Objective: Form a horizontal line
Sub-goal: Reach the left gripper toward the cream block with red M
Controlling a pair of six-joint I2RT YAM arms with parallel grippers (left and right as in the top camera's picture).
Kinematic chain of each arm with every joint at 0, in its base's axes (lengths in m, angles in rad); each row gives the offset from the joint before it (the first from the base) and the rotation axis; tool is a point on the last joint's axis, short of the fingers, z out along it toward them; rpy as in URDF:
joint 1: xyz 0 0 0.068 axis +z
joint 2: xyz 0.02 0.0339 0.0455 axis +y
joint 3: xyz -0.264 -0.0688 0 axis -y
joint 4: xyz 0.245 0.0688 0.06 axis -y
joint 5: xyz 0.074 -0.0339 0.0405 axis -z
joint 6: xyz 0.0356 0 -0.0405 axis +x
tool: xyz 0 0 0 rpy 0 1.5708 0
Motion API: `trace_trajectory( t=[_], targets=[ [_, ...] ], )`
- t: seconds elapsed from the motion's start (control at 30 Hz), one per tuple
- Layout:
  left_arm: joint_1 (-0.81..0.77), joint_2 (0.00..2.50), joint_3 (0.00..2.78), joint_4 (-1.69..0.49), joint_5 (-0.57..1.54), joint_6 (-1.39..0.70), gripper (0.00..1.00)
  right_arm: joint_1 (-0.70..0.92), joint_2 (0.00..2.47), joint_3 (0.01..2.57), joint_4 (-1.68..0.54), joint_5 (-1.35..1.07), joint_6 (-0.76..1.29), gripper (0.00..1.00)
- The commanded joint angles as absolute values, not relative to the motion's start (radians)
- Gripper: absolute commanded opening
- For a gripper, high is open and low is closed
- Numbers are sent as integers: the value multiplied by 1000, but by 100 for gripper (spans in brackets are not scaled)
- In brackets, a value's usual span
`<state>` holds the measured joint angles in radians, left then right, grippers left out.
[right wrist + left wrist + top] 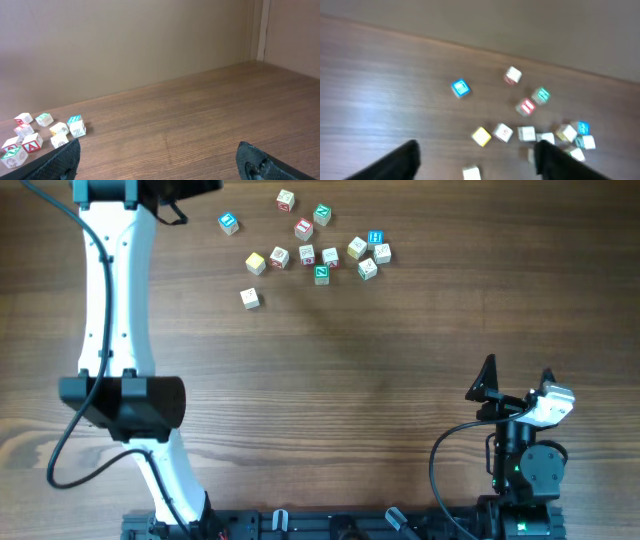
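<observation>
- Lying near the far edge of the bench (400, 330), about mid-width, the row (307, 254) is loose and uneven: a yellow cube (256, 263) at its left end, pale cubes (279, 257) beside it, and a green cube (321, 274) just nearer.
- Spread and empty, the left claw (477, 147) hangs by the far edge, left of the cubes.
- Spread and empty, the right claw (517, 370) sits toward the near right corner.

Horizontal line (307, 255): ragged cube row, yellowish leftmost.
</observation>
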<state>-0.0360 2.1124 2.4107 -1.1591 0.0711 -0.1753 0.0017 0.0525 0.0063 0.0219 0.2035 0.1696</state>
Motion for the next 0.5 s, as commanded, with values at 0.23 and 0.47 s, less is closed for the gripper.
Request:
trace_trajectory(
  t=[0.23, 0.47],
  targets=[
    [-37, 2235, 2162, -1421, 175, -263, 23, -3, 47, 6, 25, 210, 157, 100],
    [-100, 2235, 1855, -1280, 175, -326, 89, -3, 47, 6, 25, 210, 157, 100]
  ],
)
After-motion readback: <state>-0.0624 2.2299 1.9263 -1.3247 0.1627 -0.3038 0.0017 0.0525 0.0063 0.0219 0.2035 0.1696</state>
